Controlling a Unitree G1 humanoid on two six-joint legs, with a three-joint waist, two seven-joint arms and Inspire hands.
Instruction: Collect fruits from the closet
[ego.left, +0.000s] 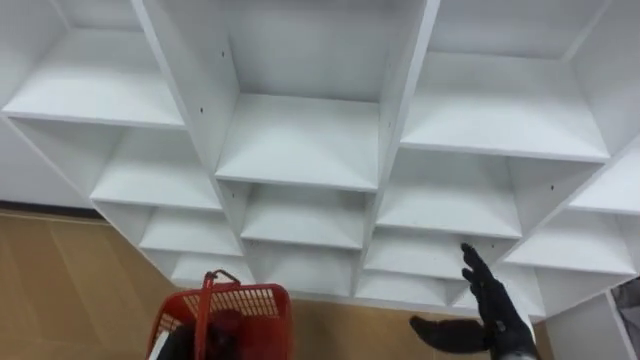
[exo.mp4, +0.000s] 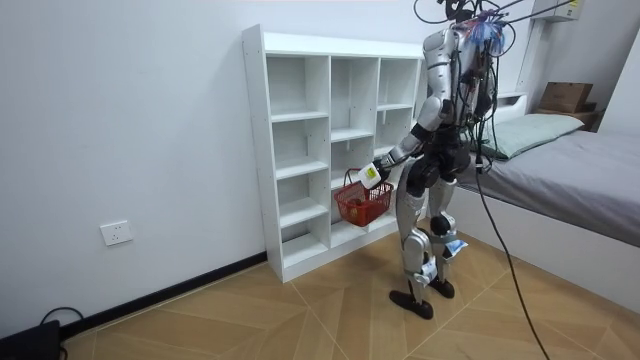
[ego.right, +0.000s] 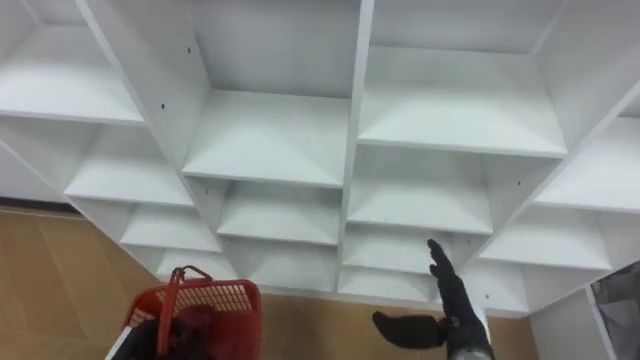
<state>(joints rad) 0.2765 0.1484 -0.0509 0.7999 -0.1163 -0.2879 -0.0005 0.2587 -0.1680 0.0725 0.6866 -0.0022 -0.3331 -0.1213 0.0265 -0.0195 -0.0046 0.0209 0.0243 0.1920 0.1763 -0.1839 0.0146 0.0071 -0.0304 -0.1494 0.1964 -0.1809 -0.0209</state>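
Observation:
The white closet (ego.left: 300, 140) of open compartments stands right before me, its boards bare and white. A red wire basket (ego.left: 240, 312) hangs at the lower left with its handle up, and my left hand (ego.left: 185, 342) is curled round that handle. Something dark lies inside it; I cannot tell what. In the room view the basket (exo.mp4: 362, 203) hangs from my left hand (exo.mp4: 372, 176) in front of the closet's (exo.mp4: 300, 120) lower shelves. My right hand (ego.left: 492, 312) is held up at the lower right, fingers straight and thumb spread, in front of the lowest shelves and touching nothing.
Wooden floor (ego.left: 60, 280) lies to the closet's left. In the room view a bed (exo.mp4: 570, 170) stands behind me on the room view's right, and a wall socket (exo.mp4: 117, 233) sits low on the wall at the room view's left.

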